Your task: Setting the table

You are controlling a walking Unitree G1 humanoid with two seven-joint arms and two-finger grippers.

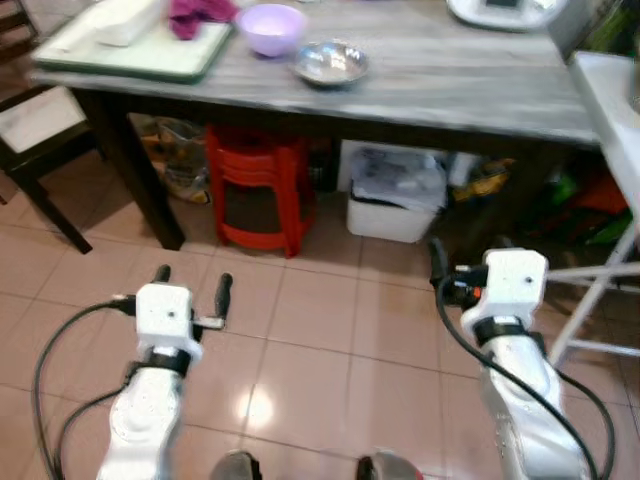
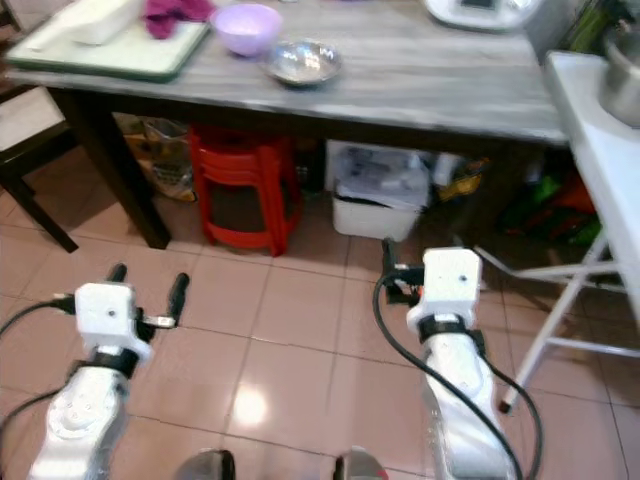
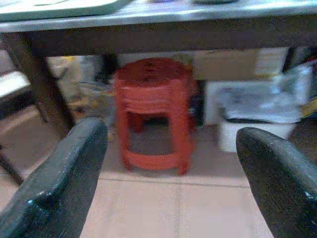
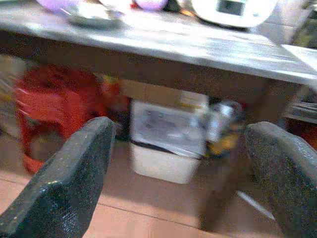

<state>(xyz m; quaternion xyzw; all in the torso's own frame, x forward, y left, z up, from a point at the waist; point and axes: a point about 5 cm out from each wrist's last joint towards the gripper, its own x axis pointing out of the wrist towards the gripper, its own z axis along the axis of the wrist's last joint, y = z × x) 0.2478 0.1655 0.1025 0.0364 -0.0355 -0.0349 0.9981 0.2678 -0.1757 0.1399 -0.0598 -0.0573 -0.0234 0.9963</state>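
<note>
A grey wooden table point(image 1: 450, 85) stands ahead of me. Near its front edge sit a purple bowl point(image 1: 272, 27) and a shiny metal bowl point(image 1: 330, 62). At its left end, a pale green tray point(image 1: 130, 50) holds a white object and a magenta cloth point(image 1: 200, 14). My left gripper point(image 1: 194, 278) hovers at about table-top height over the tiled floor, well short of the table, open and empty. My right gripper point(image 4: 181, 131) is held a little above table-top height in front of the table, open with nothing between its fingers.
Stacked red stools point(image 1: 258, 190) and a white bin point(image 1: 395, 200) sit under the table. A dark chair point(image 1: 40, 130) stands at the left. A white folding table point(image 1: 615, 110) with a metal pot point(image 2: 622, 70) stands at the right. A white appliance point(image 1: 500, 10) sits at the table's back.
</note>
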